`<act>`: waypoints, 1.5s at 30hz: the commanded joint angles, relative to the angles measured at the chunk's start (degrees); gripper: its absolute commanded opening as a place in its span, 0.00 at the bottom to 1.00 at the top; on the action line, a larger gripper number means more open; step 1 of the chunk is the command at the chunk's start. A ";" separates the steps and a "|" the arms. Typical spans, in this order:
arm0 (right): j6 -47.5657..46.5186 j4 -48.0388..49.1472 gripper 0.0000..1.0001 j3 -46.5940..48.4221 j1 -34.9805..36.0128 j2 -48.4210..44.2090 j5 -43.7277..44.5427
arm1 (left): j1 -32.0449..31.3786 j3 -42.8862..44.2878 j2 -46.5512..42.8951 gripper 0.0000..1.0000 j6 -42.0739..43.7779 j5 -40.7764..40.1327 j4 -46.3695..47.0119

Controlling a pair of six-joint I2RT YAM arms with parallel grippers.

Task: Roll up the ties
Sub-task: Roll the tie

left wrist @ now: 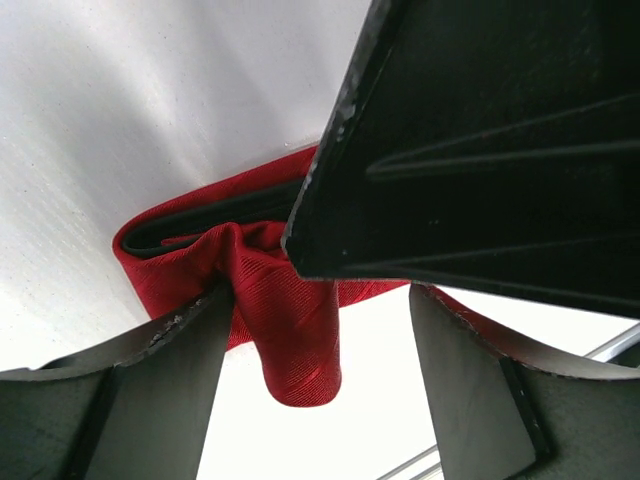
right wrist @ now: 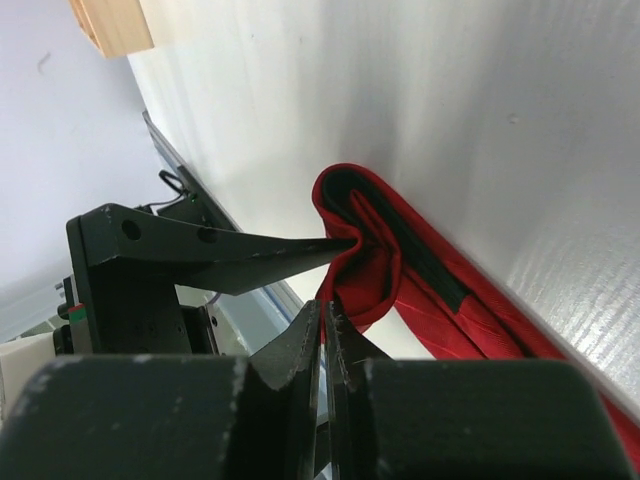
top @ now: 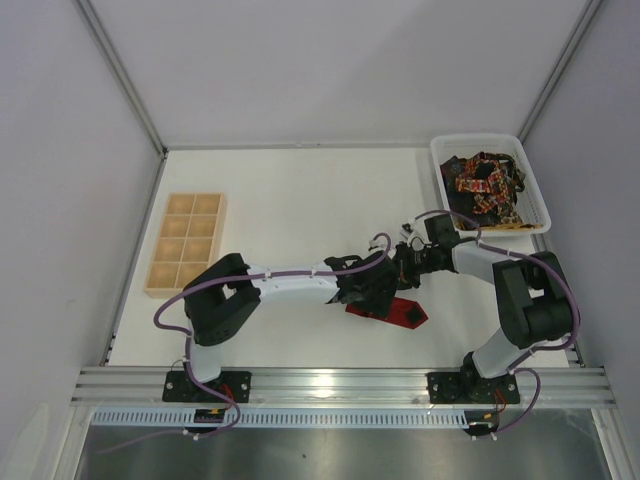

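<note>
A plain red tie (top: 398, 312) lies folded on the white table in front of the arms, and both grippers meet over its left end. My right gripper (right wrist: 327, 310) has its jaws almost together, pinching a raised fold of the red tie (right wrist: 372, 275). My left gripper (left wrist: 322, 300) is open wide around that hanging fold (left wrist: 290, 335), and its left finger (left wrist: 140, 390) touches the cloth. The black body of the right gripper (left wrist: 480, 150) fills the upper right of the left wrist view. Several dark patterned ties (top: 485, 185) lie heaped in a basket at the back right.
The white basket (top: 437, 170) stands at the back right corner. A wooden tray with several compartments (top: 187, 243) sits at the left, and its corner (right wrist: 110, 25) shows in the right wrist view. A metal rail (top: 340, 382) runs along the near edge.
</note>
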 commanded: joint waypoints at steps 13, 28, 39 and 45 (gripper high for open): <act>-3.71 -3.52 0.18 2.64 1.90 -0.10 -5.51 | 0.51 -3.34 0.24 0.83 2.41 2.61 1.82; -1.69 -2.90 0.14 3.51 2.96 -1.24 -4.81 | 1.30 -5.80 -1.16 0.86 4.43 5.69 5.60; -2.22 -2.03 0.14 1.93 5.51 0.34 -4.63 | 2.27 -8.00 -1.87 0.92 5.05 8.94 7.80; -2.48 -1.58 0.14 1.40 6.48 1.66 -4.63 | 2.70 -8.52 -1.96 0.94 5.40 10.52 8.85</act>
